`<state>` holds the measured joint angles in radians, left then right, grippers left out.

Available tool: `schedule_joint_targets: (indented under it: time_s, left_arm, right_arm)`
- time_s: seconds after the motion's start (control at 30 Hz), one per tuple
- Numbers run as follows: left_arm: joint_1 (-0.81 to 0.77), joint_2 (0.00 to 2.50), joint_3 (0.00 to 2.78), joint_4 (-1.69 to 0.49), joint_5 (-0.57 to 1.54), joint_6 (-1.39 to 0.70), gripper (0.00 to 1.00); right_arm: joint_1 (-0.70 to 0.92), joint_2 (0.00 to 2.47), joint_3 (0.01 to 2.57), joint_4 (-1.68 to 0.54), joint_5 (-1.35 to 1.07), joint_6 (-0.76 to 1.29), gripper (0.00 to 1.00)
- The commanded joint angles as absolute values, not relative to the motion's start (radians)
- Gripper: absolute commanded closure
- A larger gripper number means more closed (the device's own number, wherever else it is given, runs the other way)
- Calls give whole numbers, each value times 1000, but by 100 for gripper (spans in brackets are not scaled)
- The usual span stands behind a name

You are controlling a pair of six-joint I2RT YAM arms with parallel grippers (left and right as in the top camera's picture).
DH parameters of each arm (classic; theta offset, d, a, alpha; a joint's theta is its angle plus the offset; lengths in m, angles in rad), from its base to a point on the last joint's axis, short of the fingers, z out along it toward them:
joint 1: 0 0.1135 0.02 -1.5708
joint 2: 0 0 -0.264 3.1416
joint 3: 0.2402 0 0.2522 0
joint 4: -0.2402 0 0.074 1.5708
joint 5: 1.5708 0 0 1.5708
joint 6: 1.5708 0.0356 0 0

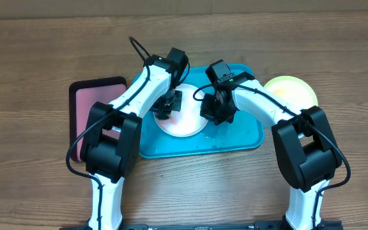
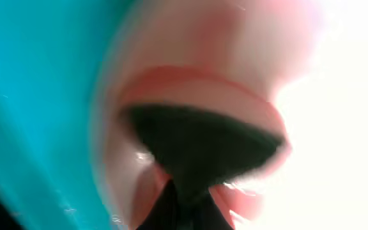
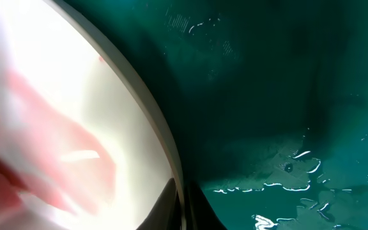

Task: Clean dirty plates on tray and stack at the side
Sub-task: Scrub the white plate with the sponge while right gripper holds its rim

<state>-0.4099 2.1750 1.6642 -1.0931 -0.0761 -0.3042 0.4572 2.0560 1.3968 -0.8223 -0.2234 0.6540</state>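
The white plate [image 1: 185, 125] lies on the turquoise tray [image 1: 235, 137], with pink-red smears on it. My left gripper [image 1: 169, 105] is shut on a black wiping pad [image 2: 203, 144] and presses it onto the white plate [image 2: 190, 38] near its left rim. My right gripper [image 1: 211, 110] is shut on the plate's right rim; in the right wrist view its fingers [image 3: 183, 207] pinch the edge of the plate [image 3: 56, 96] over the tray [image 3: 267, 96]. The yellow plate [image 1: 292, 92] lies on the table right of the tray. The light blue plate is out of view.
A black-rimmed pink tray [image 1: 85, 105] lies on the table left of the turquoise tray. Wet streaks [image 3: 286, 179] lie on the tray floor right of the white plate. Both arms reach in over the tray from the front.
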Motion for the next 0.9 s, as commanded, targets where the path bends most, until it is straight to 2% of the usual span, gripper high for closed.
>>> schedule_joint_targets:
  time_s: [0.0, 0.2, 0.27, 0.43, 0.63, 0.77, 0.87]
  left_arm:
    - [-419, 2199, 1665, -1098, 213, -84, 96]
    - [-451, 2199, 1665, -995, 231, -44, 96]
    - [-453, 2199, 1665, -937, 172, -73, 96]
    - [-452, 2200, 1665, -855, -218, -342, 96]
    - [-451, 2199, 1665, -943, -545, -597, 96]
    - [-453, 2199, 1665, -995, -479, -595, 96]
    - [-454, 2200, 1665, -1023, -255, -463, 96]
  right_arm:
    - [464, 2082, 1361, -838, -173, 655, 97]
    - [464, 2082, 1361, -839, -173, 655, 96]
    - [464, 2082, 1361, -839, -173, 654, 96]
    - [464, 2082, 1361, -840, -173, 650, 96]
    - [464, 2082, 1361, -840, -173, 647, 96]
    - [464, 2082, 1361, -839, -173, 647, 96]
    - [464, 2082, 1361, -840, -174, 647, 96]
